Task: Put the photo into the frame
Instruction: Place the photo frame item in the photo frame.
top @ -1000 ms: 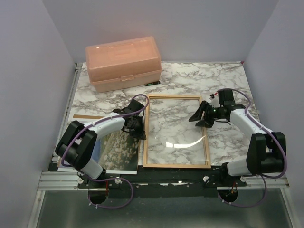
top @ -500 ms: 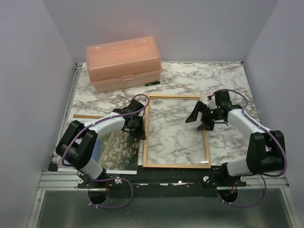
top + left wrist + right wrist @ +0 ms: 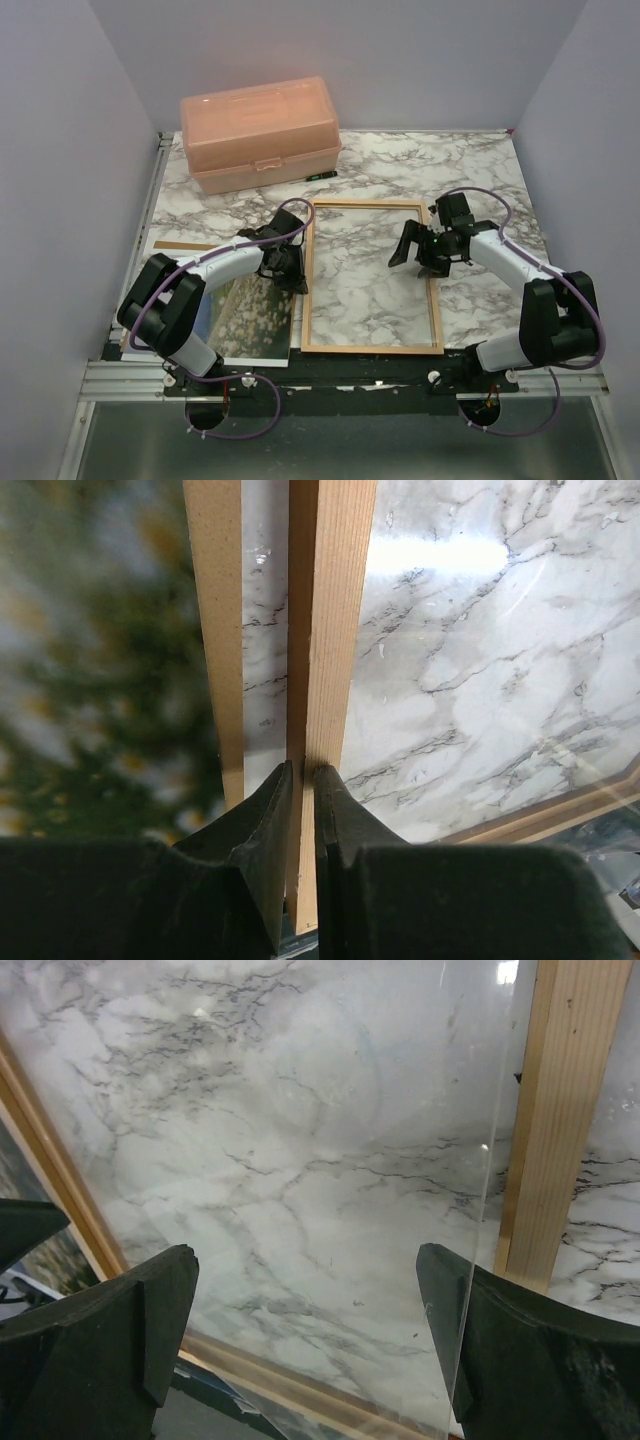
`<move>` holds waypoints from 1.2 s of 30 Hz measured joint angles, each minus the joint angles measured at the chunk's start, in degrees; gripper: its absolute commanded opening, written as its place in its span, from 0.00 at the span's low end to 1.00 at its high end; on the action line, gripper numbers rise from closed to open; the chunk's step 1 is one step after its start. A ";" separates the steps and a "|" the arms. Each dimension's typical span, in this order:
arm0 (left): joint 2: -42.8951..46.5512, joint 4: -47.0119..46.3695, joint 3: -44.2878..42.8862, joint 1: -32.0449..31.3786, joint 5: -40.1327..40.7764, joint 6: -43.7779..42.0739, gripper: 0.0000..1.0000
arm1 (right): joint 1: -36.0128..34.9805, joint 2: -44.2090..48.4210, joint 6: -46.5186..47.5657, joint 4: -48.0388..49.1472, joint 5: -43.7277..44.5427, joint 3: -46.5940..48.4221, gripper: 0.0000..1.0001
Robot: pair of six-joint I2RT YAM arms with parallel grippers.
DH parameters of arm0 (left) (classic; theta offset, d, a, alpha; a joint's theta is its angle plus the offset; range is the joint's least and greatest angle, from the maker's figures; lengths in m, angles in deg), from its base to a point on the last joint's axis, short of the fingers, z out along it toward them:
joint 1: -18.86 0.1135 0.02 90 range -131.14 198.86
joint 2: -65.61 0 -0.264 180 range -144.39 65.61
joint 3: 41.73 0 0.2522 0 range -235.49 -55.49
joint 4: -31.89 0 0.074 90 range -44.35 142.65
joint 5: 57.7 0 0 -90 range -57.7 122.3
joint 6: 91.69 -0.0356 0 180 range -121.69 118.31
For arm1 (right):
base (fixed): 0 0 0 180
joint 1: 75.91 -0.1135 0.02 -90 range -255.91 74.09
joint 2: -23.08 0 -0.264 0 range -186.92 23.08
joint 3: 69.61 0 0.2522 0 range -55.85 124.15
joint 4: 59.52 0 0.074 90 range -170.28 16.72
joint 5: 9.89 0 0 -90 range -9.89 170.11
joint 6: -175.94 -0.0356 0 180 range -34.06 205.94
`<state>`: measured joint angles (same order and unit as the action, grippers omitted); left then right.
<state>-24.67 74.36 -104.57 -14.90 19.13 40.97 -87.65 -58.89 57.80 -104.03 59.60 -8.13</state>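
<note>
Marble-pattern table point(image 3: 470, 170): white, grey veins.
Pink plastic box point(image 3: 260, 132): far-left part of table, lid shut, slightly angled to far edge.
Small dark pen-like thing point(image 3: 321, 175), green spot on it: flat on table, just beside near-right corner of box.
Brown backing board point(image 3: 180, 245): near left edge, mostly covered, only thin strip shows.
Clear pane point(image 3: 300, 1210): tilted at table middle, right edge raised, marble visible through it.
Metal rail point(image 3: 130, 380): along near edge.
</note>
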 measured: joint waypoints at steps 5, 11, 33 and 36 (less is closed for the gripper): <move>0.09 -0.07 0.09 0.00 0.02 0.00 0.15 | -1.84 -0.22 0.15 -1.27 3.76 0.00 1.00; 0.26 -0.26 0.28 0.00 0.04 0.02 0.15 | -2.40 -0.52 0.20 -2.64 6.23 0.00 1.00; 0.81 -0.92 0.79 0.00 0.09 0.02 0.15 | -2.45 0.79 1.22 -5.95 10.38 0.76 1.00; 1.05 -1.22 0.83 -0.02 0.13 0.02 0.15 | -2.45 0.92 1.20 -6.36 11.26 0.94 1.00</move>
<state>-23.62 73.14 -103.74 -14.92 19.26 40.99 -90.10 -57.97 59.00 -110.39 70.85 -7.19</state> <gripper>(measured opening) 0.154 0.997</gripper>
